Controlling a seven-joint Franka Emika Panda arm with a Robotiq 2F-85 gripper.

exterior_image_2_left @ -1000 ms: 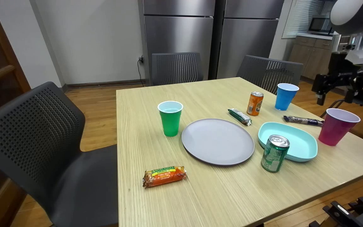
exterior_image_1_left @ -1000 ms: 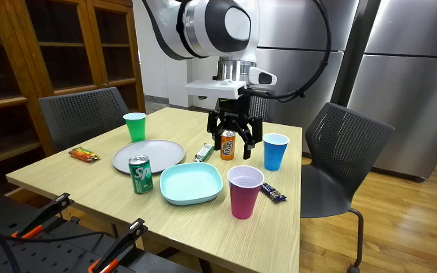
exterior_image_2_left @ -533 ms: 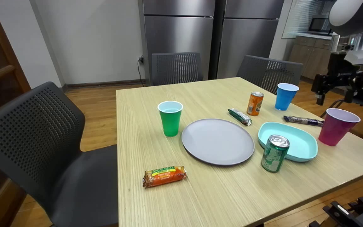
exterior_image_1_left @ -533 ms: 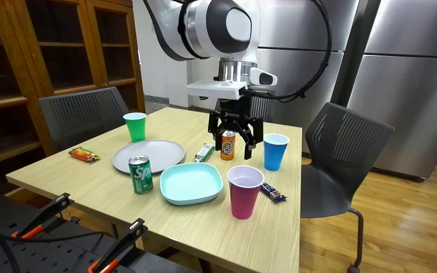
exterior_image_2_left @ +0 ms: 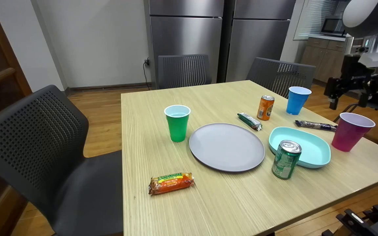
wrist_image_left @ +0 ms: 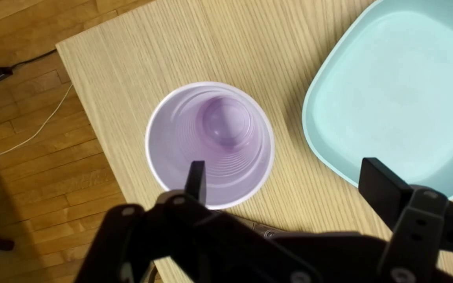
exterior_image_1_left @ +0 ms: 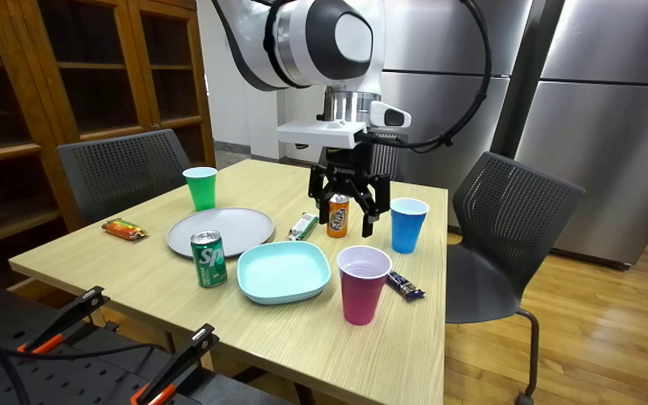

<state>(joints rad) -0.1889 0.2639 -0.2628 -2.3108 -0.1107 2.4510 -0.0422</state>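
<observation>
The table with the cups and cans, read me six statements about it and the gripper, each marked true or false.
1. The gripper is open and holds nothing. True.
2. The magenta cup stands upright on the table, beside the turquoise dish. True.
3. The magenta cup is the only cup on the table. False: a blue cup and a green cup stand there too.
4. In an exterior view, the gray plate appears between the green cup and the turquoise dish. True.
5. A can stands on the gray plate. False: the orange can and the green can stand on the table itself.
6. The magenta cup is out of the wrist view. False: that view looks down into it.
</observation>
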